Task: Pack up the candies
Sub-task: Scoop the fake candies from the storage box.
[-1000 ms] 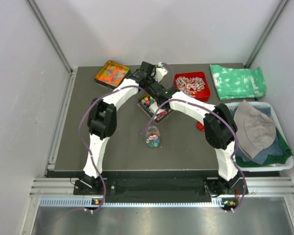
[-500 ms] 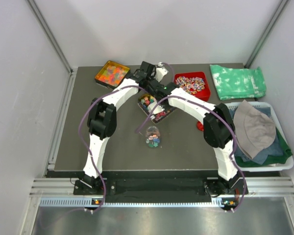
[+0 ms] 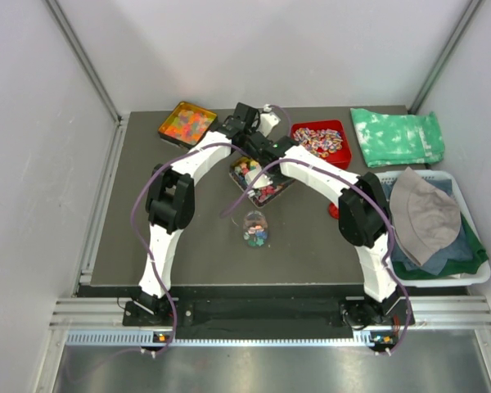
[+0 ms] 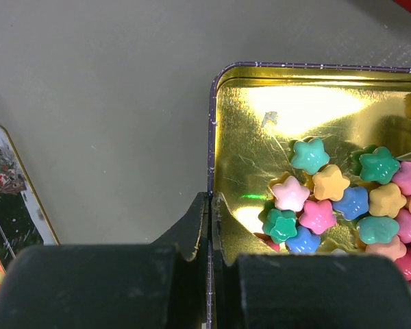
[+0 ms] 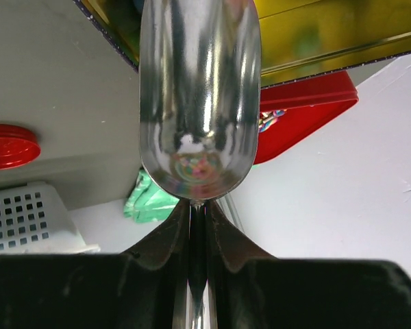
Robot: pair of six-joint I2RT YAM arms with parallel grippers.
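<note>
Left wrist view, I've got tin (image 4: pixel 260 110) filling right half of frame, candies (image 4: pixel 329 199) heaped in its lower right. Top view: tin at centre of table (image 3: pixel 188 246), jar (image 3: pixel 255 228) just below it in frame. Gummy tray (image 3: pixel 186 123) upper left, wrapped-sweet tray (image 3: pixel 321 141) up and right of tin. Cloth (image 3: pixel 397 136) upper right. Basket (image 3: pixel 442 281) at right edge, hat (image 3: pixel 425 213) on clothes inside. Right wrist view: scoop (image 5: pixel 197 96) centre, tin edge behind it at top, lid (image 5: pixel 7 145) at left edge.

Elbows out, left arm (image 3: pixel 170 201) and right arm (image 3: pixel 362 209) reach forward, wrists converging — left gripper (image 4: pixel 209 200) and right gripper (image 5: pixel 197 205) clamped tight.
</note>
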